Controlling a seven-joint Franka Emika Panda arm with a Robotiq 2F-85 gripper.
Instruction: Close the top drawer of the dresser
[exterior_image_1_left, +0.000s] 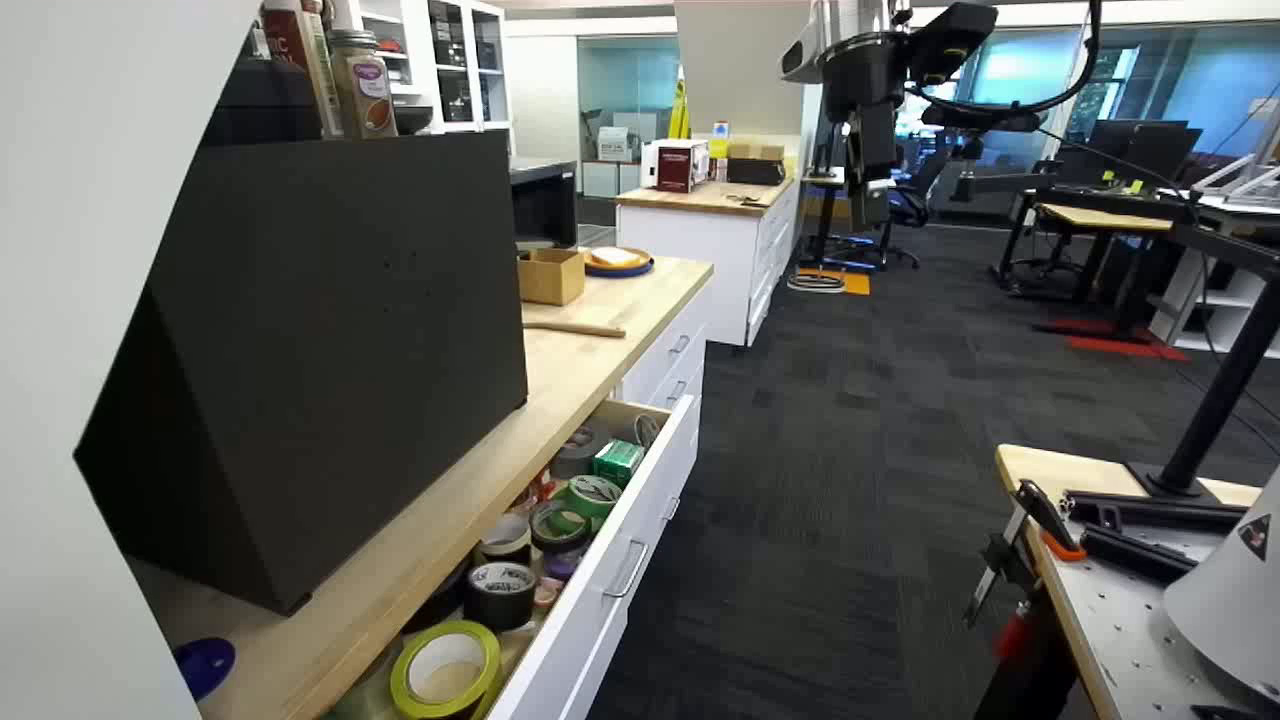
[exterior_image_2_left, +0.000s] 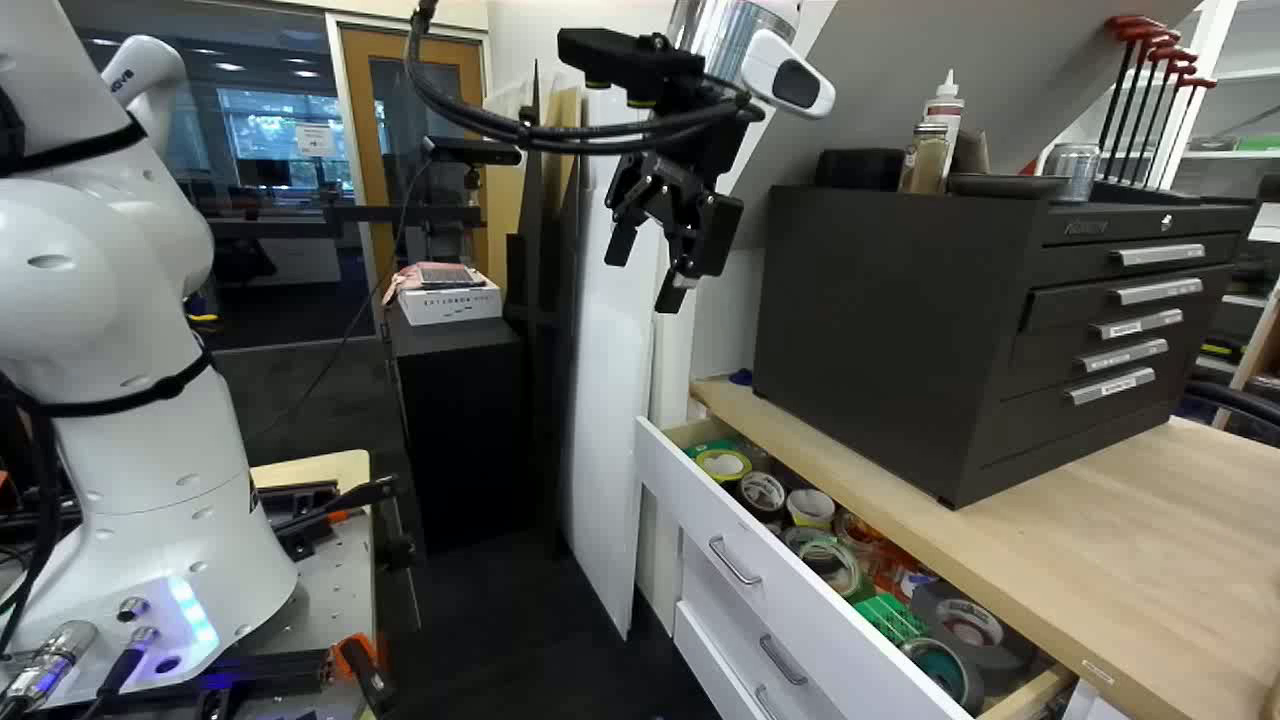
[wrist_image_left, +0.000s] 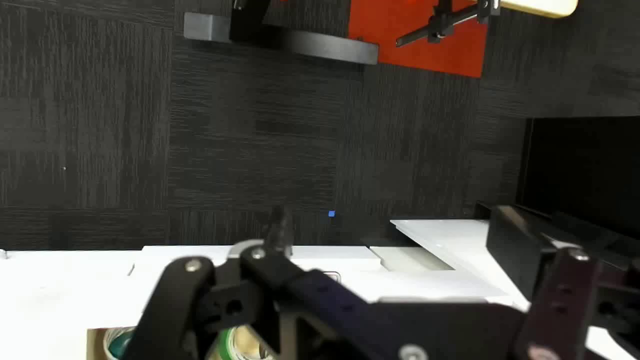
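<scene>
The white dresser's top drawer (exterior_image_1_left: 590, 590) is pulled open, with several tape rolls inside. In an exterior view, its front panel (exterior_image_2_left: 790, 610) and metal handle (exterior_image_2_left: 735, 562) face the robot's side. My gripper (exterior_image_2_left: 645, 272) hangs high above the drawer's level, apart from it, fingers pointing down. It also shows in an exterior view (exterior_image_1_left: 872, 205), up in the air beyond the drawer. In the wrist view my gripper (wrist_image_left: 400, 240) has its fingers wide apart with nothing between them. There the drawer (wrist_image_left: 360, 286) lies below, partly hidden by the gripper.
A black tool chest (exterior_image_2_left: 900, 330) stands on the wooden counter (exterior_image_2_left: 1130, 560) above the drawer, with bottles on top. A tall white panel (exterior_image_2_left: 612, 400) stands beside the drawer's end. The robot's table (exterior_image_1_left: 1110, 610) with clamps is across the aisle from the dresser.
</scene>
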